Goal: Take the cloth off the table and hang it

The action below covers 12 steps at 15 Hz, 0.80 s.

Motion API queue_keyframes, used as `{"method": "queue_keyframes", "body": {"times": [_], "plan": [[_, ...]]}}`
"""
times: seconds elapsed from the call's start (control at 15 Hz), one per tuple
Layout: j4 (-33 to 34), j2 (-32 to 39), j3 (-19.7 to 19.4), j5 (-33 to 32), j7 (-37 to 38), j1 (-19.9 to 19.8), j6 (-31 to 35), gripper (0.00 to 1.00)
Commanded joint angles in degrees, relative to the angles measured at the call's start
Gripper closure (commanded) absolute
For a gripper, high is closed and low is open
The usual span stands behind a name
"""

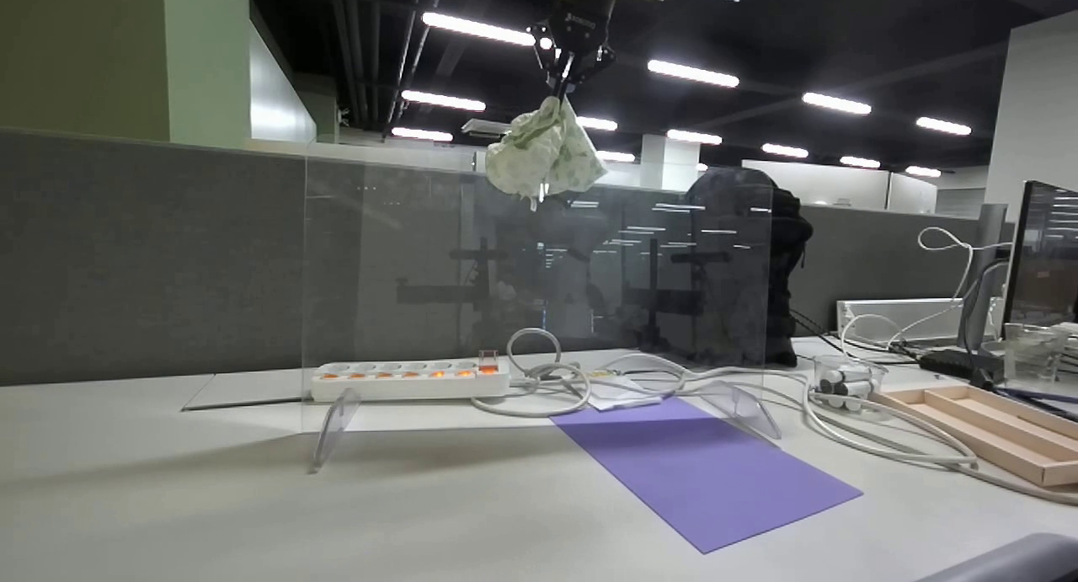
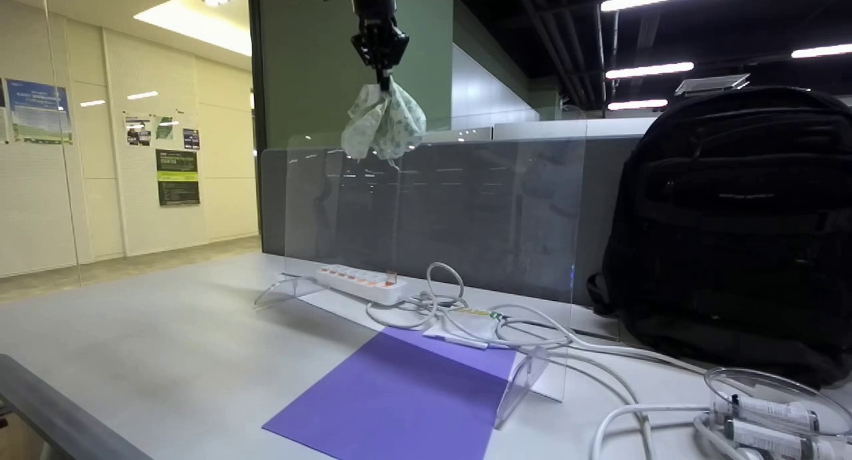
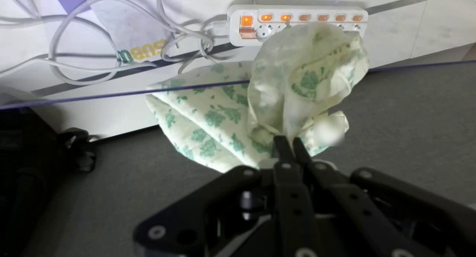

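While end effector (image 3: 289, 141) pinched green-and-white cloth (image 1: 539, 157), fingers (image 3: 283, 153) almost together, clear panel (image 1: 539, 296) stood on tabletop (image 1: 168, 489). Cloth hung upper middle of frame in both exterior views.

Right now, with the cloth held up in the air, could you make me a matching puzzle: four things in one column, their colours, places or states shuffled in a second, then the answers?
Column 1
1. cloth
2. purple sheet
3. power strip
4. backpack

Column 2
A. thin and flat on the table
B. black, standing upright
C. hanging from the fingers
D. white, with lit orange lights

Right pairs
1-C
2-A
3-D
4-B
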Motion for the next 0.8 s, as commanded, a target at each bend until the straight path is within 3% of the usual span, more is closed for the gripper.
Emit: {"method": "queue_keyframes", "body": {"times": [0.0, 0.27, 0.67, 0.73], "plan": [[-0.1, 0.3, -0.4, 1.9, -1.7, -0.6, -2.0, 0.99], [-0.3, 0.6, 0.0, 5.2, -5.5, -0.6, -3.4, 0.99], [0.9, -0.5, 0.4, 16.4, -14.7, -0.7, -8.7, 0.99], [0.3, 0.5, 0.4, 13.9, -12.8, -0.4, -6.2, 0.99]]}}
